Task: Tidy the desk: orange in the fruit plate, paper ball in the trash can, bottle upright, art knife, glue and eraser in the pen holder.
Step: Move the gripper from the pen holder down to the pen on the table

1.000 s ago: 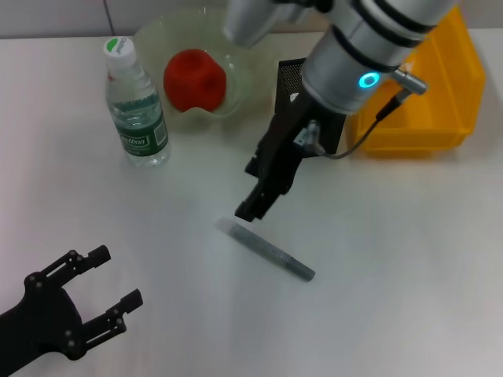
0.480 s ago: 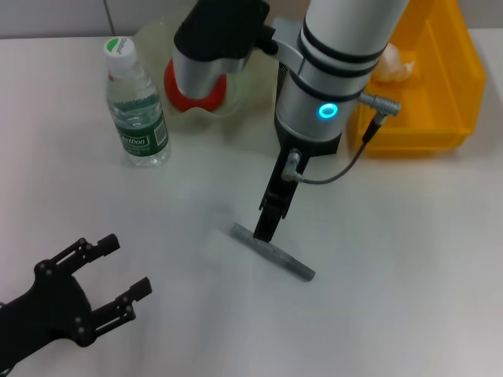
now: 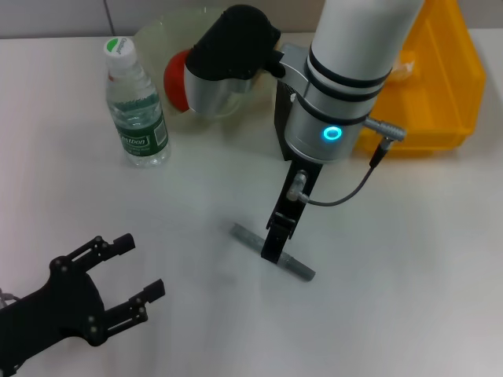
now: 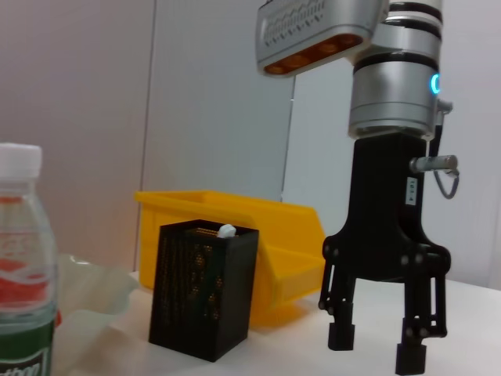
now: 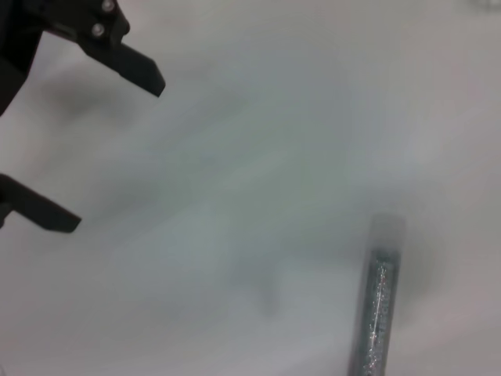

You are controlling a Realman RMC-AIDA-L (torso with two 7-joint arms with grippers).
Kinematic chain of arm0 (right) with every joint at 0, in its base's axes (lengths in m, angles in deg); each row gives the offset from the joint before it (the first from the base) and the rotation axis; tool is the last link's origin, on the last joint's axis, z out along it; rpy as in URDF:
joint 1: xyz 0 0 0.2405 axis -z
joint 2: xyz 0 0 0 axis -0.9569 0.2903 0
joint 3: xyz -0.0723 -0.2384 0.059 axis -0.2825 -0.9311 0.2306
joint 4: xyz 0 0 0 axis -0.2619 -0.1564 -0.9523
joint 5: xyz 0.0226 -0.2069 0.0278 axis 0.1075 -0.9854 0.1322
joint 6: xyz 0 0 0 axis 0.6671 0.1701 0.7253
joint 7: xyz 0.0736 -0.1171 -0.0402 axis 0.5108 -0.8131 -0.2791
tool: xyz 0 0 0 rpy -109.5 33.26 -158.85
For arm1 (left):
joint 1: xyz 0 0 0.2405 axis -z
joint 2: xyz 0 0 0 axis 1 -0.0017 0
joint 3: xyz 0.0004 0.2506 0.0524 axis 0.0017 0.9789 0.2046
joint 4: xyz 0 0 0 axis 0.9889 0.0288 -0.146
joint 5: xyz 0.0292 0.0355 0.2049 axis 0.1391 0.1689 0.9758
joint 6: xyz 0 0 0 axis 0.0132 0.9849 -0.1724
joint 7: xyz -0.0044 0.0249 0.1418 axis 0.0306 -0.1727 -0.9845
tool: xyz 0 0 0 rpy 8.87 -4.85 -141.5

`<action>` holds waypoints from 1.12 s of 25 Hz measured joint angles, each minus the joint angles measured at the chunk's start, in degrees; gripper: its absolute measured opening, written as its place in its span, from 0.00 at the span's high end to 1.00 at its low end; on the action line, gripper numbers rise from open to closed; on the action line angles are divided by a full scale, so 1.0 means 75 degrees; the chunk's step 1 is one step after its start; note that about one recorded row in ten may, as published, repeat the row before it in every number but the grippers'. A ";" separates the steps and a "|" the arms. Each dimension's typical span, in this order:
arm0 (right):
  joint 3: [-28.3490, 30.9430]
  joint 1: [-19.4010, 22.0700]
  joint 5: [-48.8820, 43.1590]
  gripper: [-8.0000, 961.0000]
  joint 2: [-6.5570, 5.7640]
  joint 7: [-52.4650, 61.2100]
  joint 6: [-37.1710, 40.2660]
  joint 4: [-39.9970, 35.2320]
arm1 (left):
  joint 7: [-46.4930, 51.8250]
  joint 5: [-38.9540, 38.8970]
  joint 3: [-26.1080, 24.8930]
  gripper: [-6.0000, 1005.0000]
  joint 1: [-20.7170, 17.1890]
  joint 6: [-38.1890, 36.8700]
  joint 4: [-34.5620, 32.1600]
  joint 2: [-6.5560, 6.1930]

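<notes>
Reaching down over the glitter glue tube (image 3: 272,251), the right gripper (image 3: 277,245) hangs at its middle with fingers spread apart, as the left wrist view shows, and nothing held yet.

Much of the tidying looks done: the orange (image 3: 176,72) sits in the fruit plate (image 3: 161,35), the bottle (image 3: 135,106) stands upright beside it, and something white, probably the paper ball (image 3: 399,64), lies in the yellow trash can (image 3: 444,75). The pen holder (image 4: 204,286) stands near the trash can with a small pale tip showing at its rim; what it already contains cannot be told. The glue tube lies flat on the white table (image 3: 409,251), apart from the holder, so it is left to pick up and drop in. The left gripper (image 3: 118,281) waits open at the near left.
</notes>
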 joint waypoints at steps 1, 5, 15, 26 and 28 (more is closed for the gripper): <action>-0.0001 0.0029 0.0001 0.23 0.0000 -0.0031 -0.0027 0.0009 | 0.0000 0.0001 0.0033 0.22 0.0012 0.0000 0.0000 -0.0002; -0.0004 0.0089 0.0003 0.23 0.0000 -0.0155 -0.0111 0.0017 | 0.0001 0.0005 0.0100 0.22 0.0058 0.0022 -0.0001 -0.0008; -0.0352 0.0205 0.0264 0.24 -0.0001 -0.0629 -0.0483 -0.0037 | 0.0001 0.0005 0.0101 0.22 0.0100 0.0140 0.0000 0.0006; -0.1158 0.0307 0.0489 0.24 0.0000 -0.0790 -0.1297 0.0023 | 0.0008 0.0004 0.0066 0.22 0.0171 0.0191 0.0000 0.0058; -0.1325 0.0345 0.0532 0.24 0.0000 -0.0797 -0.1404 0.0036 | 0.0011 0.0004 0.0064 0.22 0.0198 0.0221 0.0000 0.0071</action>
